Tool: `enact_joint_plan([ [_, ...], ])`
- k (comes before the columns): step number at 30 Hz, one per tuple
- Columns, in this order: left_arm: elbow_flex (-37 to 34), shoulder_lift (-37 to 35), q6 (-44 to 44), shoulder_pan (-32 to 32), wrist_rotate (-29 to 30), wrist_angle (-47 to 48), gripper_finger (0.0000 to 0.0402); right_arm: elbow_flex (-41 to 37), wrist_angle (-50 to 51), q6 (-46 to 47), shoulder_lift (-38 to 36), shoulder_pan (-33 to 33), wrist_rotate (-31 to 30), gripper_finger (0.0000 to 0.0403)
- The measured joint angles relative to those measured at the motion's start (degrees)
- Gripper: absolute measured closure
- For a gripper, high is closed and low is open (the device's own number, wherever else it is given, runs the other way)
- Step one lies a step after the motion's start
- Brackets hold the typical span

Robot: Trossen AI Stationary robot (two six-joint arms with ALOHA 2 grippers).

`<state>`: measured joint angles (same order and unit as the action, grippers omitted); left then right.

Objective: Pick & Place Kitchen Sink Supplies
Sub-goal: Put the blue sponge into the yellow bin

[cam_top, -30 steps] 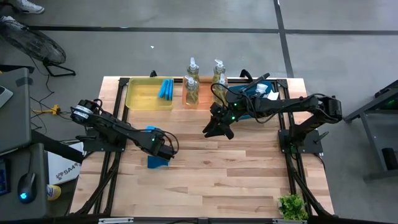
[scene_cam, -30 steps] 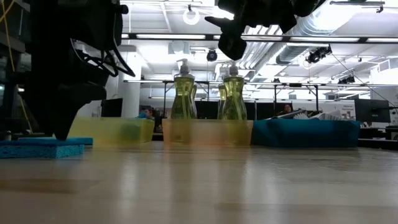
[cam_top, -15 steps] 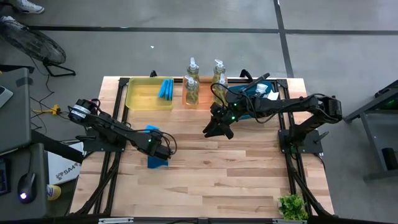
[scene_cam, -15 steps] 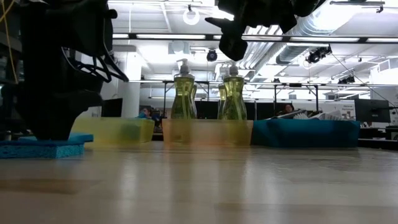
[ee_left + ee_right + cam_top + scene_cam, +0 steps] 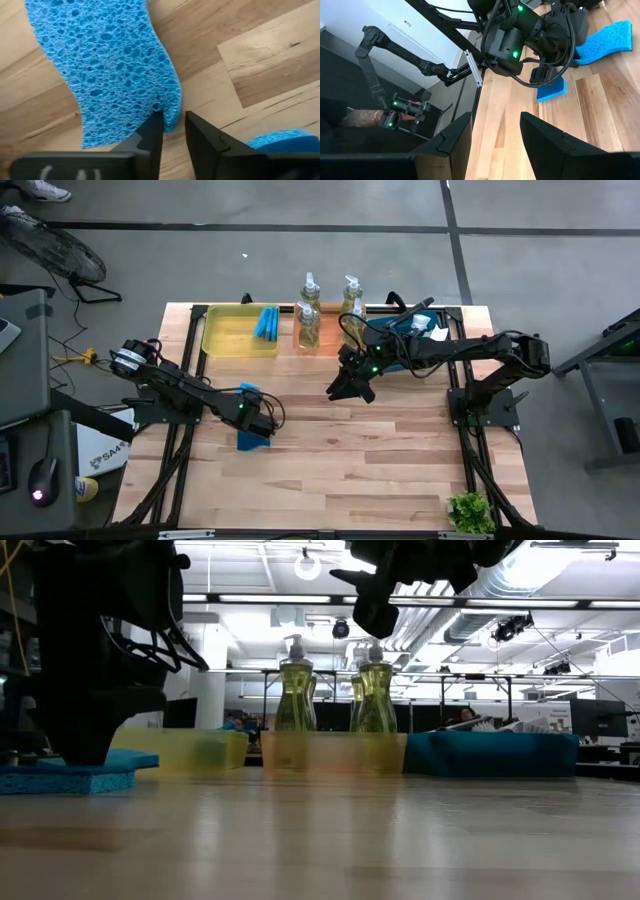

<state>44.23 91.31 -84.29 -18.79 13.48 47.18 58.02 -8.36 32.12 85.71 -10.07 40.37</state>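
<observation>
Left claw [image 5: 172,132] is down at the desk [image 5: 380,450], its fingers [image 5: 152,131] narrowly parted astride the edge of a blue sponge [image 5: 107,70] lying flat on the wood; whether they actually pinch it appears uncertain. A second sponge [image 5: 247,390] lies just beside the arm. Right claw [image 5: 340,390] hangs above the desk near the soap bottles [image 5: 308,320], open and holding nothing. More sponges [image 5: 267,323] rest in the yellow tray [image 5: 225,340]
</observation>
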Motion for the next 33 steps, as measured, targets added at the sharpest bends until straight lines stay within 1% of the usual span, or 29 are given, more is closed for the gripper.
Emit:
enact_joint_plan([
  [8,-0.04,0.02,0.00,0.00,0.11,0.26,0.0387,0.00,0.00,0.00,0.00,0.00,-0.08,0.0242],
  [10,-0.04,0.02,0.00,0.00,0.09,0.20,0.0396,0.00,0.00,0.00,0.00,0.00,-0.08,0.0242],
  [23,0.18,0.06,-0.02,0.02,-0.72,0.92,0.0397,0.00,0.00,-0.92,0.00,0.00,-0.08,0.0242],
  [29,3.31,0.39,1.17,0.07,-0.73,6.68,0.0397,0.00,-0.01,-1.09,0.00,-0.01,0.01,0.0242],
  [33,4.52,0.30,1.51,0.05,-0.26,7.05,0.0397,0.00,0.11,-1.31,0.00,0.00,0.03,0.0242],
])
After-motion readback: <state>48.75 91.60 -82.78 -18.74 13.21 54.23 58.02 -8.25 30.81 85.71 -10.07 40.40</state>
